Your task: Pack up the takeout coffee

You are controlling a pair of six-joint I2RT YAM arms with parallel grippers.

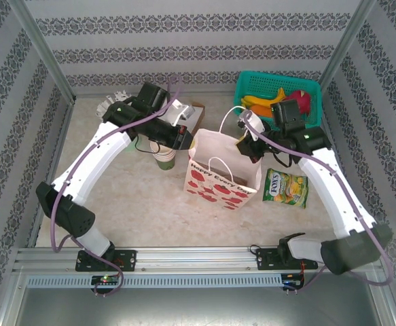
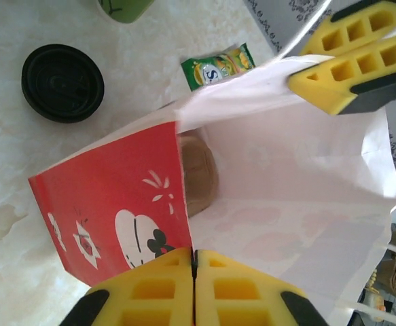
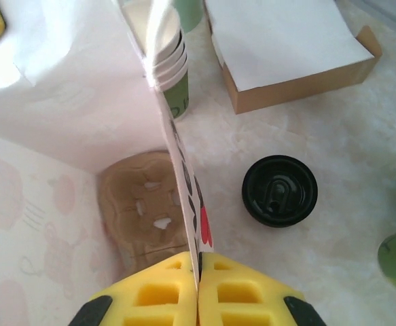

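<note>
The left gripper (image 2: 194,272) is clamped on the rim of a white paper bag printed with red fruit (image 1: 218,183). The right gripper (image 3: 199,275) is pinched shut on the opposite wall of the same bag, so together they hold its mouth spread open and facing upward. The takeout coffee is outside the bag. A nested stack of small paper cups, cream inside and dark green outside (image 1: 164,157), stands upright on the pale stone-look table (image 1: 143,204), its long axis vertical. It sits just beside the bag's left side and close under the left arm, so the left arm is plainly the nearer one. A round black plastic lid (image 3: 279,190) lies flat on the table near the bag's outer wall. By count there is one bag, one brown cardboard cup carrier (image 3: 147,204) lying in its bottom, one lid, one stack showing at least three rims, and one green-and-yellow snack packet (image 1: 284,187) to the bag's right. With both grippers occupied, one probably has to let go of the bag before the stack can be lifted and lowered in.
</note>
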